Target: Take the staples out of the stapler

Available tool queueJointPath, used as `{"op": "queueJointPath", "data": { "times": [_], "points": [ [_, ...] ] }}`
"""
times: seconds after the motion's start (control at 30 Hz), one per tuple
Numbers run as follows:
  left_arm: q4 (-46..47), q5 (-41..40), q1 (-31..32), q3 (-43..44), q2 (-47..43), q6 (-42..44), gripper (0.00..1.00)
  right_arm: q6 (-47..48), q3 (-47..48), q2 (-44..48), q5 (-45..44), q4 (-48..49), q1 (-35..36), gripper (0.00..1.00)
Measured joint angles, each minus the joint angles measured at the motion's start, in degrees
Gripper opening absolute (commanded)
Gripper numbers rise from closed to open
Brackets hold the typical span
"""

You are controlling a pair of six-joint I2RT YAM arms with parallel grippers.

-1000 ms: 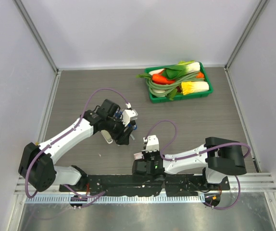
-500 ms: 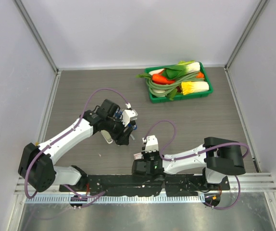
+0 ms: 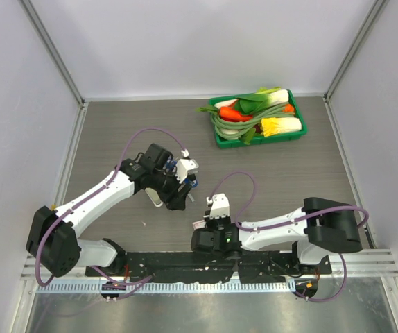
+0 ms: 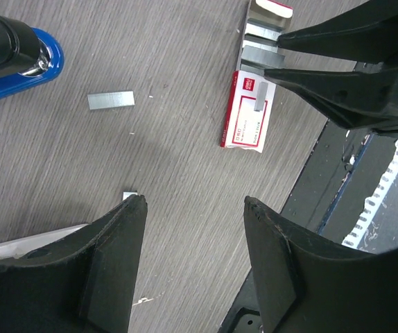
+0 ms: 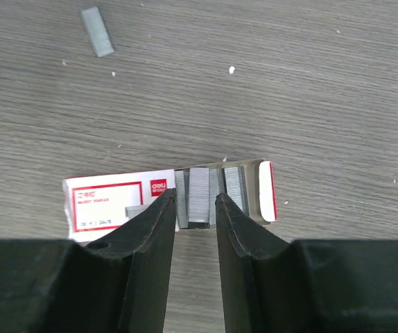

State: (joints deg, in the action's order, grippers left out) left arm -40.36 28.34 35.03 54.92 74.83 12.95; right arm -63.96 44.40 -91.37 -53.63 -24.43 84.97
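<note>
While the left claw [image 4: 193, 201] gapes empty, the right claw [image 5: 195, 197], slightly parted, straddles staples [image 5: 199, 186] in the red-and-white box [image 5: 105, 201].

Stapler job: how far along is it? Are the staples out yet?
Done, seemingly: loose staple strips lie on the table beside the stapler, so some look unloaded. In hand: the right gripper hangs slightly open over a strip in the open red-and-white box; the left gripper is open and empty. Left: whether staples remain inside the stapler cannot be seen.
</note>
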Motion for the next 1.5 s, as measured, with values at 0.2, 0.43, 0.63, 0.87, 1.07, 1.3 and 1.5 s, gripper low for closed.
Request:
{"op": "queueJointPath", "data": {
  "times": [0.2, 0.43, 0.63, 0.87, 1.07, 1.3, 1.5],
  "points": [
    [-0.7, 0.07, 0.0, 0.0, 0.0, 0.61, 0.63, 0.68, -1.03, 6.51, -0.13, 0.07, 1.92, 0.24],
    [-0.92, 0.22, 0.0, 0.0, 0.0, 0.81, 0.63, 0.5, -2.71, 10.36, -1.16, 0.42, 2.54, 0.01],
    [-1.09, 0.22, 0.0, 0.02, 0.0, 0.81, 0.63, 0.48, -3.02, 9.22, -1.11, 1.05, 1.75, 0.01],
    [-1.09, 0.22, 0.0, 0.02, 0.0, 0.81, 0.63, 1.75, -4.59, 9.09, 0.07, 4.48, -0.07, 0.01],
    [-1.11, 0.22, 0.0, 0.02, 0.0, 0.81, 0.63, 2.86, -5.01, 7.78, 1.88, 7.48, -0.72, 0.01],
    [-1.16, 0.2, 0.0, 0.02, 0.0, 0.96, 0.62, 3.17, -6.43, 7.21, 4.02, 9.31, -0.74, 0.01],
    [-1.22, 0.22, 0.0, 0.02, 0.0, 0.98, 0.62, 2.6, -7.67, 7.21, 5.42, 9.68, -0.74, 0.01]
  ]
}}
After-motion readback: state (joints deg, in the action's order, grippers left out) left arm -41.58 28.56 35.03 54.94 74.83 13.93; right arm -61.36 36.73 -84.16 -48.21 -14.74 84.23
